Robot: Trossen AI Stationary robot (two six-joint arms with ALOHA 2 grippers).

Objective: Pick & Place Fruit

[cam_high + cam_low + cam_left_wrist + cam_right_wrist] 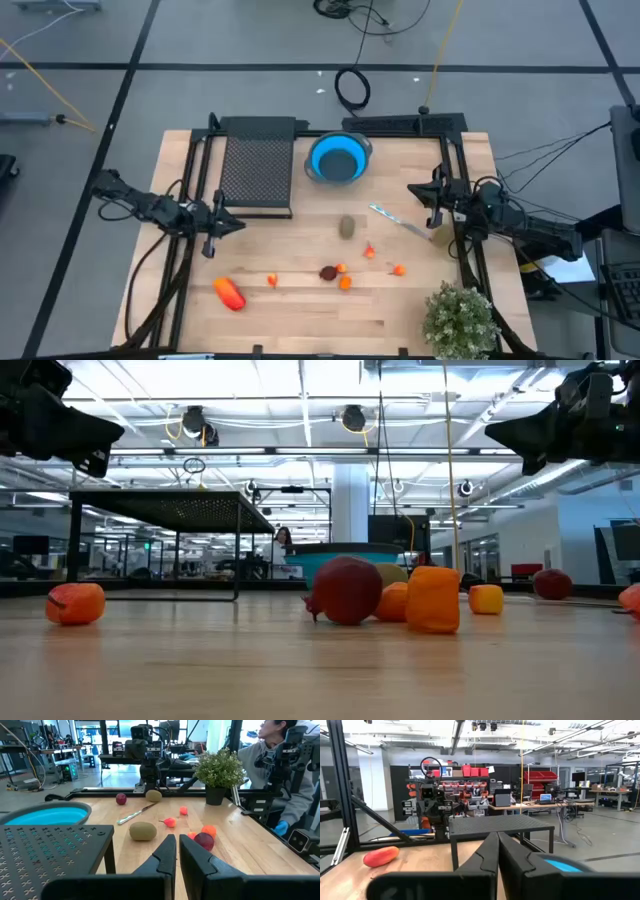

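Light wooden counter, seen from above. Far side: a black perforated metal stand beside a blue bowl. Centre: a brownish-green oval fruit and a thin silvery utensil. Near side: a long red-orange fruit, a dark red fruit, several tiny orange pieces. Near right corner: a bushy potted plant.

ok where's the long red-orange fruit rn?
High view: the long red-orange fruit lies near the table's front-left, apart from the others, below the left gripper; nearest neighbour is a tiny orange piece.
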